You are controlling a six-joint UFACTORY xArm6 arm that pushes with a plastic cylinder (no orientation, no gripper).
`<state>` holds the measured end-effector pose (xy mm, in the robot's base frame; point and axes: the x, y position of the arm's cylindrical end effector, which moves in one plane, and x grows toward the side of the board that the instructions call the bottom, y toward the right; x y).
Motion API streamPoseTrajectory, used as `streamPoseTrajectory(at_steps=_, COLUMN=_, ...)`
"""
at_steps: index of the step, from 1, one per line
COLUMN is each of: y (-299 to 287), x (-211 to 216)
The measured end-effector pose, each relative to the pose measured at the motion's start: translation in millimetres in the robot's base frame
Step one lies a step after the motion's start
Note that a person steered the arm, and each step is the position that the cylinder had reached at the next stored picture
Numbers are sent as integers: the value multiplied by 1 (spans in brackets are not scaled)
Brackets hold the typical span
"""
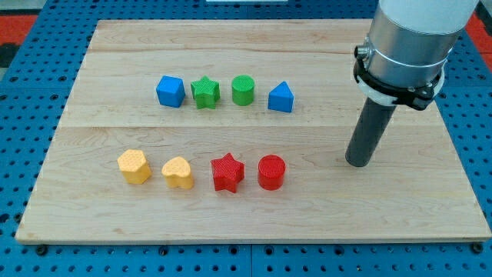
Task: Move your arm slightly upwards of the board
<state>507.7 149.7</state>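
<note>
My tip (pixel 358 163) rests on the wooden board (pixel 246 215) at the view's right, about a hundred pixels right of the red cylinder (pixel 271 171). An upper row holds a blue cube (pixel 170 91), a green star (pixel 205 92), a green cylinder (pixel 243 90) and a blue triangular block (pixel 281 98). A lower row holds a yellow hexagonal block (pixel 134 166), a yellow heart (pixel 177 172), a red star (pixel 227 171) and the red cylinder. The tip touches no block.
The arm's grey body (pixel 407 46) hangs over the board's upper right corner. A blue pegboard surface (pixel 23 115) surrounds the board on all sides.
</note>
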Motion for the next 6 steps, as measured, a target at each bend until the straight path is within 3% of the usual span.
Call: streamPoseTrajectory(at_steps=6, y=2, x=-9)
